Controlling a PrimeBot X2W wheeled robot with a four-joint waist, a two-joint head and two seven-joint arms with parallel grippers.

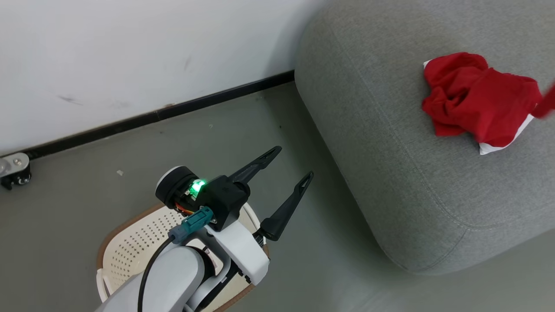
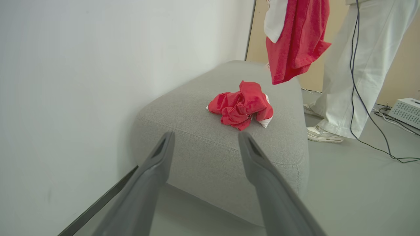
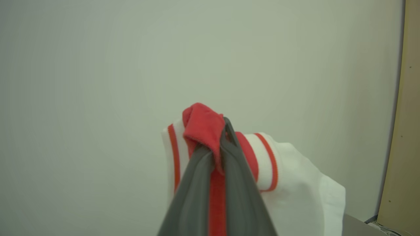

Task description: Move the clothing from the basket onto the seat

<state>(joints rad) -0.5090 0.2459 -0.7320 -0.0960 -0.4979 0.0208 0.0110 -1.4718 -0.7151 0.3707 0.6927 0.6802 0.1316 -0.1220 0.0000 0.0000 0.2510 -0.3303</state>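
Red garments, 1 on seat, right end effector clamping 1, left end effector spread (empty)

End effector clamped on clothing, perhaps its hem, pale wall

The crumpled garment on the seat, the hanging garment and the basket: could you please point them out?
Crumpled garment [image 1: 472, 99]: head view, on its red middle folds.
Hanging garment [image 2: 298, 39]: left wrist view, on its red panel.
Basket [image 1: 134, 247]: head view, on its perforated wall.
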